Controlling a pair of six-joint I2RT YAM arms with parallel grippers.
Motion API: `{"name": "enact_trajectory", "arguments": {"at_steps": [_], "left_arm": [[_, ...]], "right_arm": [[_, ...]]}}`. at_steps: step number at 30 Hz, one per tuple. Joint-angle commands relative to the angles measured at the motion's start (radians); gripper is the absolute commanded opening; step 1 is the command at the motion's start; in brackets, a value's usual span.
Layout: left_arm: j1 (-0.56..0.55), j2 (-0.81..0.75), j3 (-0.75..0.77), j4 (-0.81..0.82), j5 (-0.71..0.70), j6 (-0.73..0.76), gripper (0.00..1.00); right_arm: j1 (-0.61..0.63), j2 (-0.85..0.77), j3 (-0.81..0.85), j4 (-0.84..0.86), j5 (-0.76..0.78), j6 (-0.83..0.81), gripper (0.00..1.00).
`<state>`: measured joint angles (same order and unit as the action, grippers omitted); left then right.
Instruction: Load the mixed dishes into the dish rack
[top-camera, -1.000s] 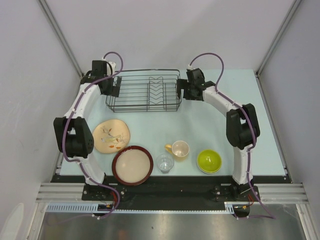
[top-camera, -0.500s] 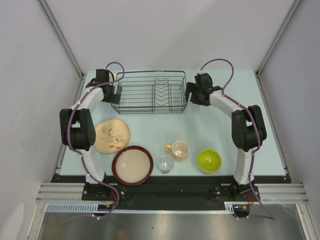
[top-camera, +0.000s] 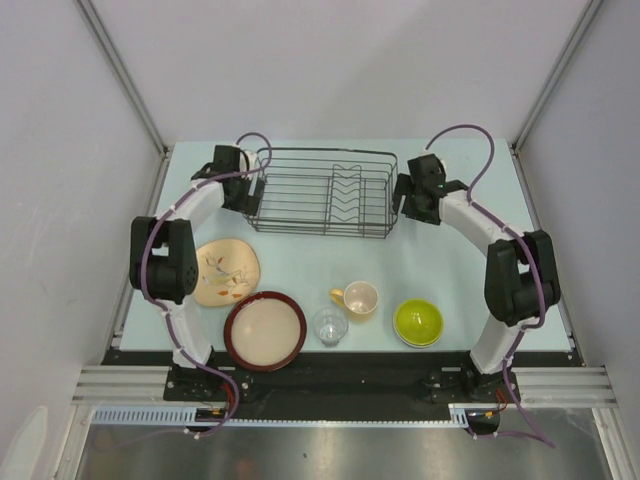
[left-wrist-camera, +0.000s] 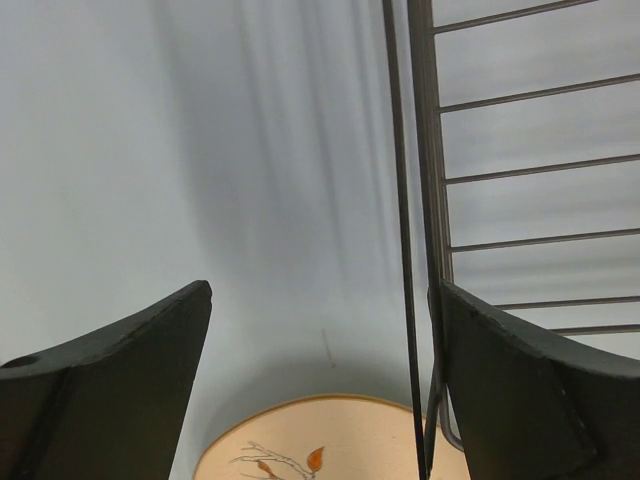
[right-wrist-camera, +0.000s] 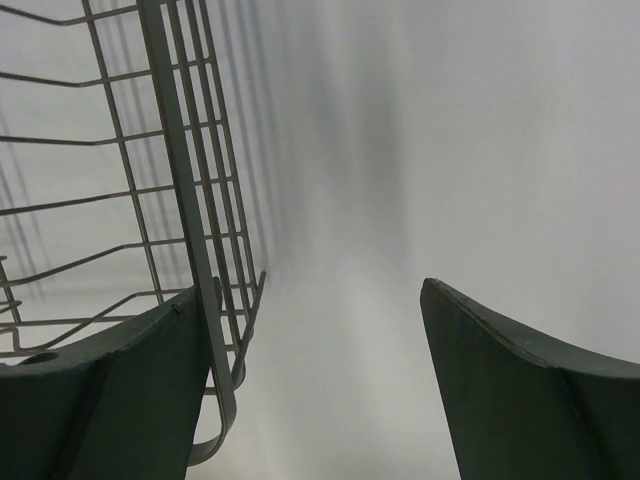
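Toward the upper middle of the top view, the rectangular black wire dish rack stands on the pale table. The left end effector and right end effector sit at its two ends, both spread open, each with an end wire in its gap. Lower down wait the beige floral plate, clear glass and lime green bowl: probably hard, slippery and breakable, best pinched at the rim.

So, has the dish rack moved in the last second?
Yes, rightward: the dish rack had its right end in line with the pale yellow mug; now it lines up with the lime green bowl.
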<state>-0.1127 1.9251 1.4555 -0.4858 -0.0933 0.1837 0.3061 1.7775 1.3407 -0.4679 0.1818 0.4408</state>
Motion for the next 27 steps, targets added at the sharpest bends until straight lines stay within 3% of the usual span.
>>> {"name": "enact_trajectory", "arguments": {"at_steps": [1, 9, 18, 23, 27], "left_arm": [[-0.067, -0.043, -0.069, -0.019, 0.027, 0.022, 0.95], [-0.131, -0.11, -0.158, -0.03, 0.073, 0.013, 0.93], [-0.145, -0.182, -0.222, -0.027, 0.049, 0.022, 0.93], [-0.131, -0.209, -0.137, -0.051, 0.009, 0.034, 0.96], [-0.12, -0.195, -0.015, -0.092, 0.01, 0.02, 1.0]], "right_arm": [[-0.096, -0.116, -0.044, -0.047, 0.136, 0.027, 0.85], [-0.174, -0.196, -0.124, -0.063, 0.128, 0.049, 0.85], [-0.153, -0.22, -0.127, -0.025, 0.079, 0.027, 0.87], [-0.059, -0.346, -0.127, 0.021, 0.139, -0.042, 0.94], [-0.029, -0.452, -0.126, -0.035, 0.139, -0.05, 0.92]]}}
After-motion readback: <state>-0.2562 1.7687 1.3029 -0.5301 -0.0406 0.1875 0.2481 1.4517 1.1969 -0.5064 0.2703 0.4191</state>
